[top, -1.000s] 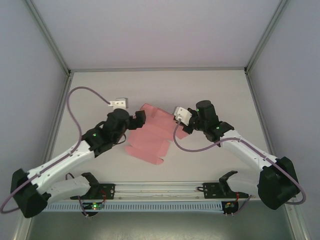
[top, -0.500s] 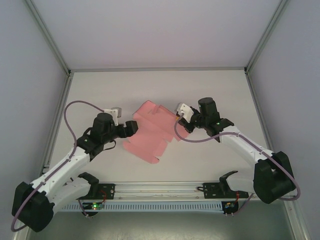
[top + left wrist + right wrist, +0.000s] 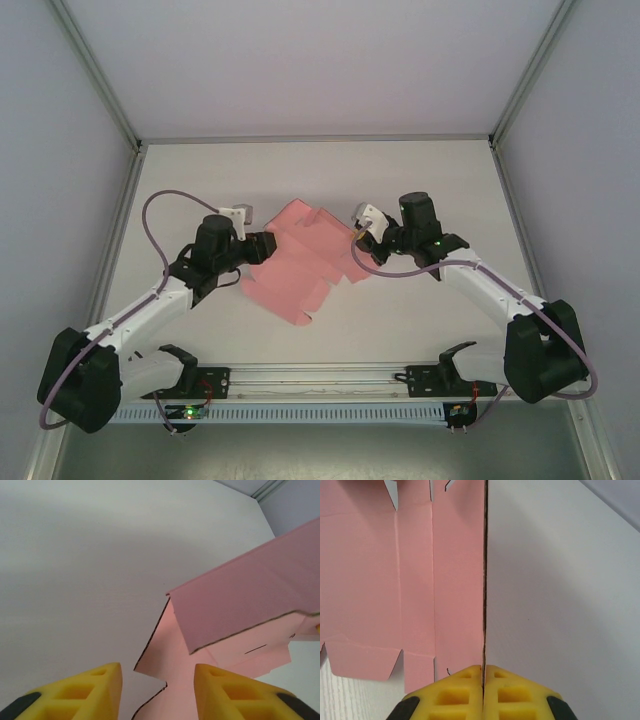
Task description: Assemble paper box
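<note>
The paper box is a flat pink die-cut sheet with flaps, held up over the middle of the white table by my right gripper. My left gripper is at its left edge. In the left wrist view its yellow fingers stand apart around a notched corner of the paper box, one flap raised beyond them, and the left gripper is open. My right gripper is at the sheet's right edge. In the right wrist view the right gripper is shut on the thin edge of the paper box, which stands on edge between the pads.
Grey enclosure walls and metal frame posts border the table on both sides and at the back. A rail with both arm bases runs along the near edge. Purple cables loop beside each arm.
My left gripper has swung in to the sheet's left edge and its jaws have narrowed. The sheet has shifted slightly left. The right gripper has stayed shut on the right edge.
</note>
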